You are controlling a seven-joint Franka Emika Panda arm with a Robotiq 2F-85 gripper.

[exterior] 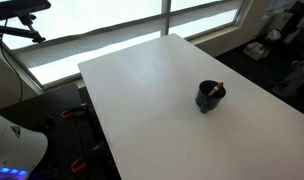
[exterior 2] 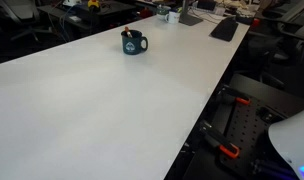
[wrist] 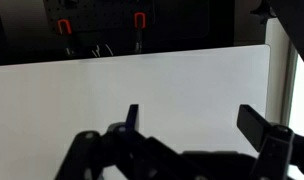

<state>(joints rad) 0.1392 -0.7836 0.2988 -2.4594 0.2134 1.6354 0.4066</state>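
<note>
I had the end effector (wrist: 192,125) spread wide over the white bench (exterior: 142,90), holding nothing, while the dark mug (exterior 2: 133,42), its pale print unreadable, stood nearer one long edge amid open surface.

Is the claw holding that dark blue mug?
No, the dark blue ceramic mug stands on the white table, while the black claw hangs open and empty.

You have the mug (exterior: 210,96) on the tabletop (exterior: 132,100), close to one long edge and well apart from the opposite edge and from every corner. Behind the table's far end runs the window (exterior: 112,35). In the wrist view, two clamps (wrist: 64,25) sit beyond the tabletop's far edge.
</note>
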